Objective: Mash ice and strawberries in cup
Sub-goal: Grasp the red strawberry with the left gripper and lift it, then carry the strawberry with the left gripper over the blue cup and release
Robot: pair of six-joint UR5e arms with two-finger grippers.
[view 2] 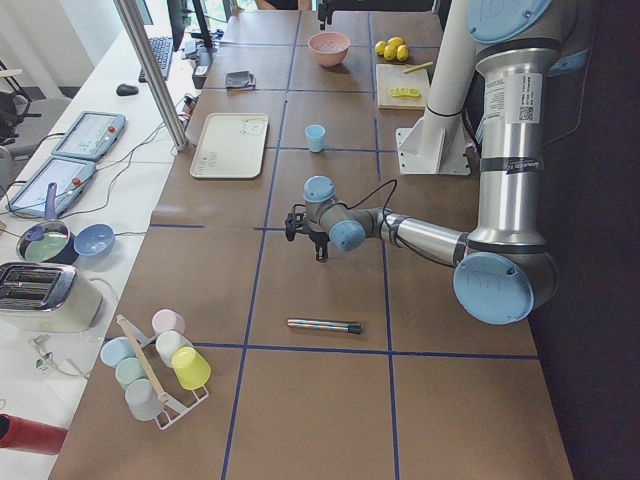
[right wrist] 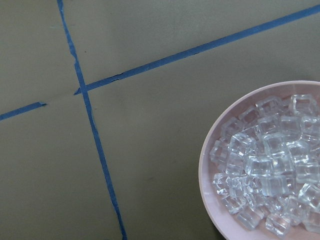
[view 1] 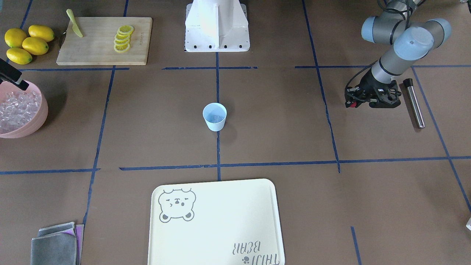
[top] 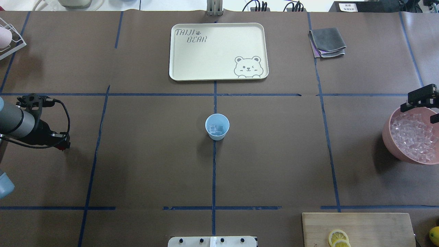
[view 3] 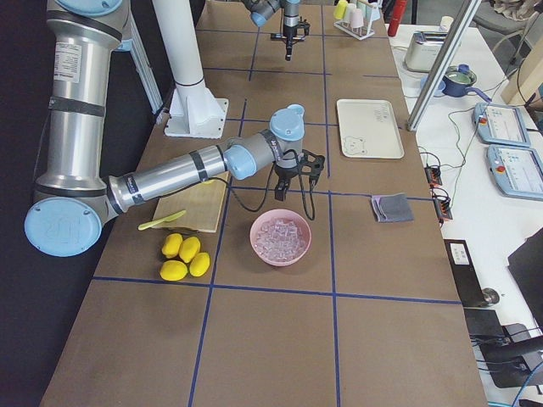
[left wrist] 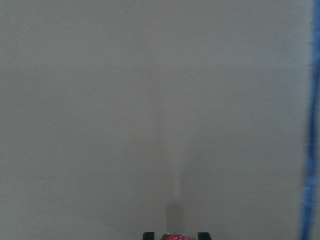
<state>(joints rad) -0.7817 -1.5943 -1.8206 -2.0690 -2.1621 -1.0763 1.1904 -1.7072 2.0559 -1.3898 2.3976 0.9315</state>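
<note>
At the bottom edge of the left wrist view, the left gripper [view 1: 372,97] is pinching the strawberry [left wrist: 173,237] between its fingers [left wrist: 148,234], hanging low over bare table at the right of the front-facing view. The step in hand appears to be bringing the fruit to the cup [view 1: 214,117], which is standing at frame centre, well apart from that gripper, and is already holding ice [top: 216,129]. The next move is calling for a carry over the cup mouth and a release there. The metal rod [view 1: 414,103] lying just beside the gripper is probably serving as the masher afterwards. The right gripper [top: 421,97] is hovering over the rim of the pink bowl [top: 389,137] of cubes; its fingers are wide open. The surface is brown paper gridded with blue tape. In the front-facing view, a cream tray [view 1: 220,228] and folded cloths [view 1: 55,244] are lying at the bottom, and a cutting board [view 1: 99,44], lemon slices [view 1: 123,38] and lemons [view 1: 27,44] at the upper left. A side bench is carrying a toaster [view 2: 40,295].
</note>
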